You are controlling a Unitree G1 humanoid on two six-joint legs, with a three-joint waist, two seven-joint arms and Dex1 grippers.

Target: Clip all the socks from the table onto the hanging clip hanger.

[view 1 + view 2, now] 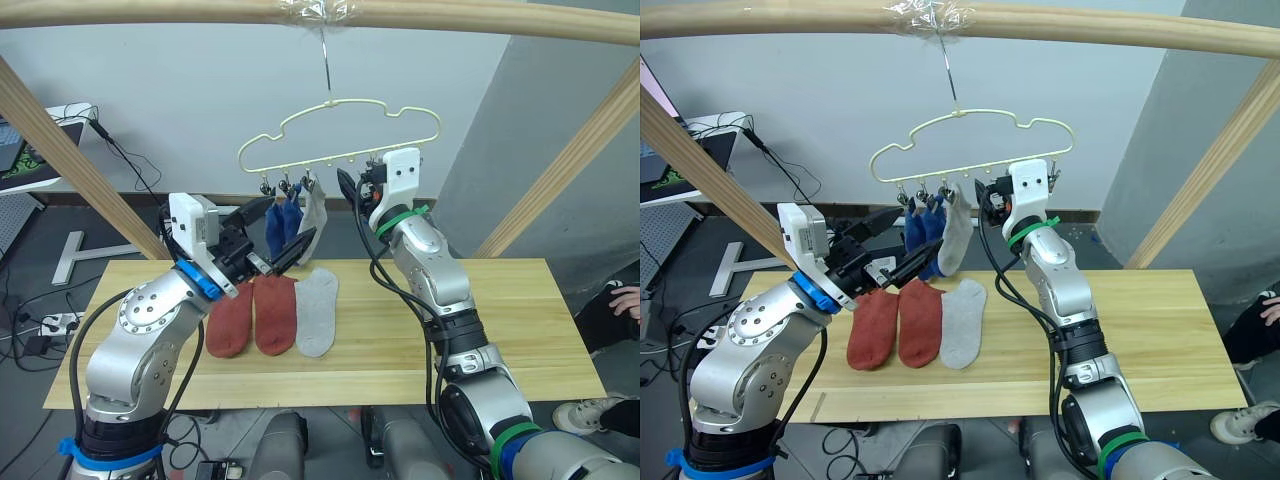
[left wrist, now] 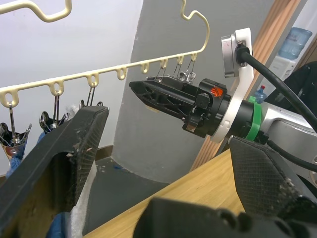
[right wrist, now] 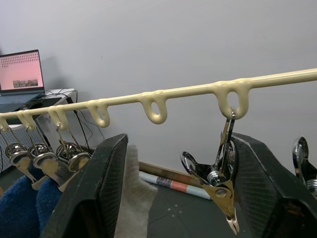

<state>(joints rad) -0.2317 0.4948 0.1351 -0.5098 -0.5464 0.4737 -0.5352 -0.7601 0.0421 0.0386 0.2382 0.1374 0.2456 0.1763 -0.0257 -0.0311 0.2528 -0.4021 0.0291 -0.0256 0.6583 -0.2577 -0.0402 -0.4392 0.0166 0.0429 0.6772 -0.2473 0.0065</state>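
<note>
Hanging already are two blue socks and a grey sock on the clip hanger; both empty grippers, left and right, gape open beside it. Three socks wait mid-tabletop. Bumping the hanger might swing it.

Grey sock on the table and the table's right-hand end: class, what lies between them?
Nothing lies there. In the left eye view, bare wood runs from the grey sock to the right end of the table; the right arm only crosses above it.

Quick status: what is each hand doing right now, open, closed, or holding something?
Left hand: open, holding nothing, beside the hung blue socks.
Right hand: open, fingers astride a free clip on the clip hanger, not gripping it.
</note>
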